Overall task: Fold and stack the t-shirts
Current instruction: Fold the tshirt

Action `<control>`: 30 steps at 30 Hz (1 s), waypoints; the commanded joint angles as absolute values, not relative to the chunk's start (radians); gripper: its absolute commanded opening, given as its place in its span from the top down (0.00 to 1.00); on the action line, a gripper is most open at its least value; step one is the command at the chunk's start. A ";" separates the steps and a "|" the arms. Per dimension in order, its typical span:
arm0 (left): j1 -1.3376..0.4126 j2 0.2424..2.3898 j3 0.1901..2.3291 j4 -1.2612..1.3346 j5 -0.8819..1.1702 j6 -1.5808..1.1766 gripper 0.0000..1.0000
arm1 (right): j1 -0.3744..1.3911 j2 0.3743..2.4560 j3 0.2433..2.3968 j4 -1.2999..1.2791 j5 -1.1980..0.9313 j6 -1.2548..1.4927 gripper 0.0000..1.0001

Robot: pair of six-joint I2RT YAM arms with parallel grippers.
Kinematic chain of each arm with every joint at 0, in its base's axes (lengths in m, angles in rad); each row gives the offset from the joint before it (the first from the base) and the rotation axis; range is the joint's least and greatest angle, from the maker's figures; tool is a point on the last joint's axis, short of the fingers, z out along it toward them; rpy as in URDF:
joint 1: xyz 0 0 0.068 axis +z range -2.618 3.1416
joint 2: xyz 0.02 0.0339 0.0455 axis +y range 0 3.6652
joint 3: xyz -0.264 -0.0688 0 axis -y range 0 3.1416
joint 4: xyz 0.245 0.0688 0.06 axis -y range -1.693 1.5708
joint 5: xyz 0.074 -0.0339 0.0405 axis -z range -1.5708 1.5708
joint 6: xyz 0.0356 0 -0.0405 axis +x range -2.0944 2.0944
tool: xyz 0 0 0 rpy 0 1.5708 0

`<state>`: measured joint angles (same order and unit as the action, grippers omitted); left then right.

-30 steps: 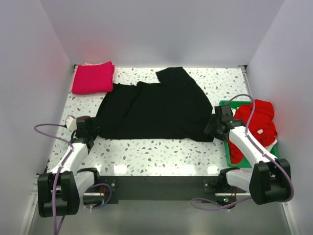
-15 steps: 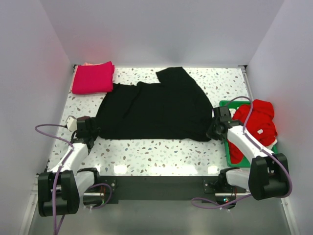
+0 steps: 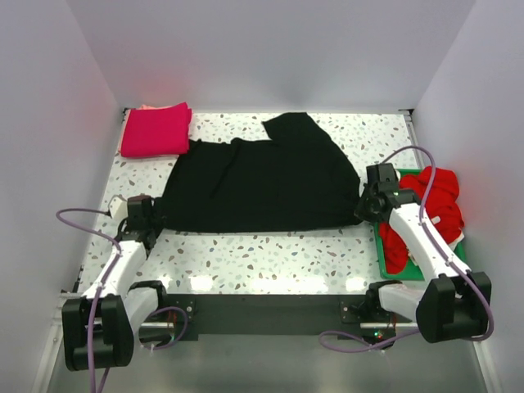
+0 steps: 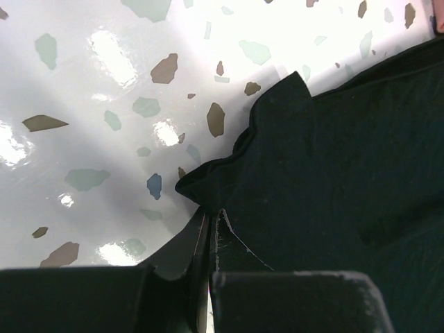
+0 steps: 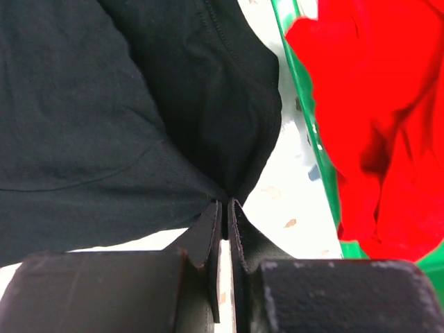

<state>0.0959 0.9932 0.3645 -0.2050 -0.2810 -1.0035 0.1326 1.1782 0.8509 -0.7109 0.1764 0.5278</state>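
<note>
A large black t-shirt lies spread across the middle of the speckled table. My left gripper is shut on its near left corner; in the left wrist view the black cloth is pinched at the fingertips. My right gripper is shut on the near right corner, and the black fabric bunches into the closed fingertips. A folded magenta-pink t-shirt lies at the back left, a peach edge showing beneath it. A crumpled red t-shirt fills the green tray on the right.
White walls close in the table on the left, back and right. The green tray's rim runs just right of my right gripper, with the red cloth heaped inside. A white patch shows in the red heap.
My right gripper closed on the black shirt's near right corner and pulled it a little up and to the right. The left gripper kept its hold and shifted slightly.
</note>
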 commanded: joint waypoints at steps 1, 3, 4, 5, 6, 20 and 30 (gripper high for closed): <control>0.098 0.945 0.434 -0.299 -0.353 -0.977 1.00 | 0.118 1.123 0.858 -0.798 0.172 0.482 0.95; 0.101 0.913 0.456 -0.365 -0.379 -0.971 1.00 | 0.117 1.098 0.857 -0.819 0.152 0.486 0.93; 0.101 0.887 0.462 -0.388 -0.388 -0.968 1.00 | 0.117 1.077 0.865 -0.833 0.141 0.491 0.92; 0.100 0.871 0.475 -0.412 -0.397 -0.968 1.00 | 0.117 1.069 0.882 -0.866 0.134 0.492 0.92; 0.100 0.856 0.480 -0.461 -0.411 -0.969 1.00 | 0.115 1.063 0.890 -0.882 0.130 0.489 0.91; 0.098 0.706 0.619 -0.729 -0.357 -1.028 0.48 | 0.115 0.882 0.969 -1.043 0.046 0.502 0.57; 0.098 0.892 0.683 -0.304 -0.207 -0.773 0.41 | 0.146 1.078 0.979 -0.741 -0.110 0.483 0.41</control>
